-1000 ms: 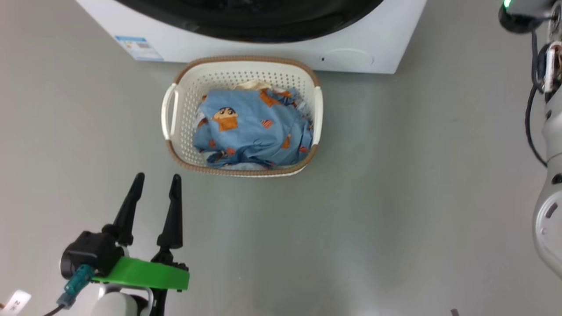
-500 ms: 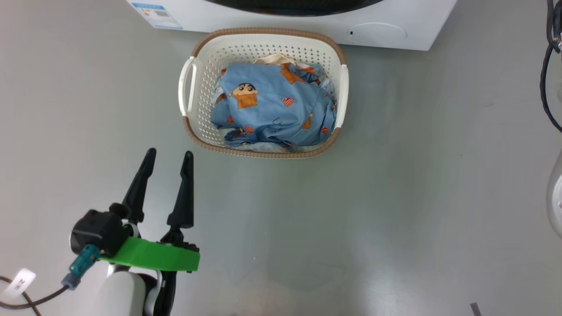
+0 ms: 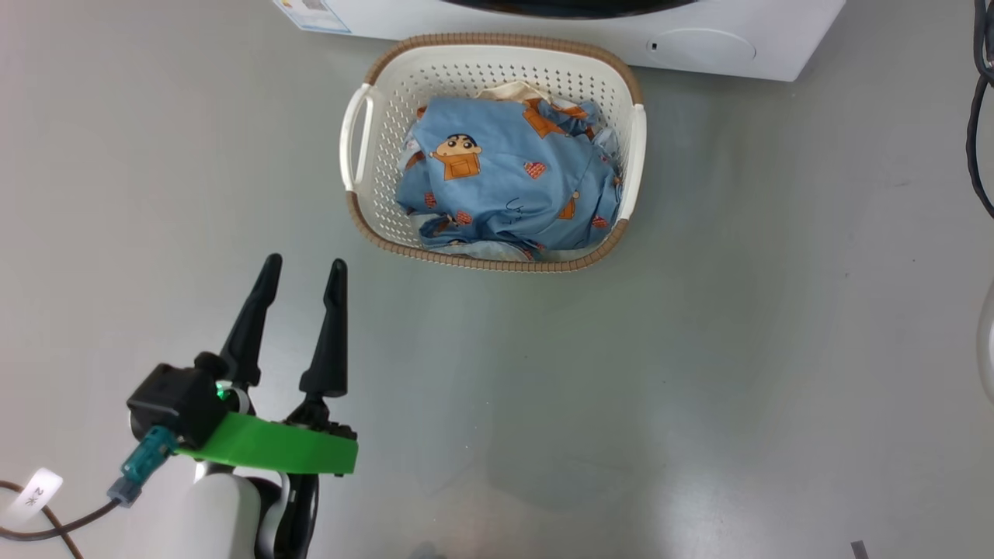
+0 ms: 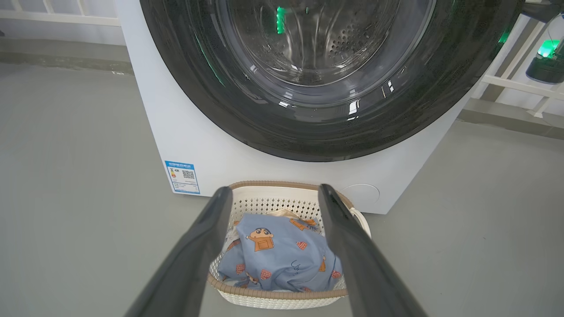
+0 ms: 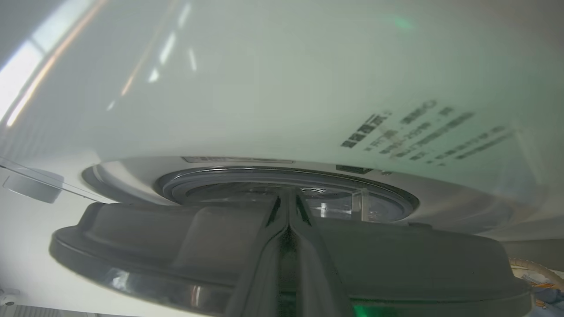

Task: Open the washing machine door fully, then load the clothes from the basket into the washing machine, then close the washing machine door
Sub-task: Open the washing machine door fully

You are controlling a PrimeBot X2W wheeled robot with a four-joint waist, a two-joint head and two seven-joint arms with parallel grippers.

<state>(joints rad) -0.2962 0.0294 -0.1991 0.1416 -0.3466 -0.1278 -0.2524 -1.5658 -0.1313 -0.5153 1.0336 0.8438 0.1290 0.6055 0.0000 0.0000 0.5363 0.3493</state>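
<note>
Left of the basket [image 3: 384,171] and nearer the robot, the left jaws stand spread and empty above the floor [image 3: 699,349]. The basket sits on the floor, its far rim just in front of the washing machine [image 3: 784,54]. The clothes [image 3: 509,182] fill it as one crumpled heap. We judge them soft, light and prone to trail, so pinch deep into the top fold at the heap's middle. The basket itself looks light and may slide. Behind and above the basket, the washing machine door [image 4: 308,141] looks shut. We judge it rigid and hinged, with a slippery glossy rim, so pull at its free edge. The right jaws, pressed together and holding nothing, lie close against a dark rim, seemingly that door's.
</note>
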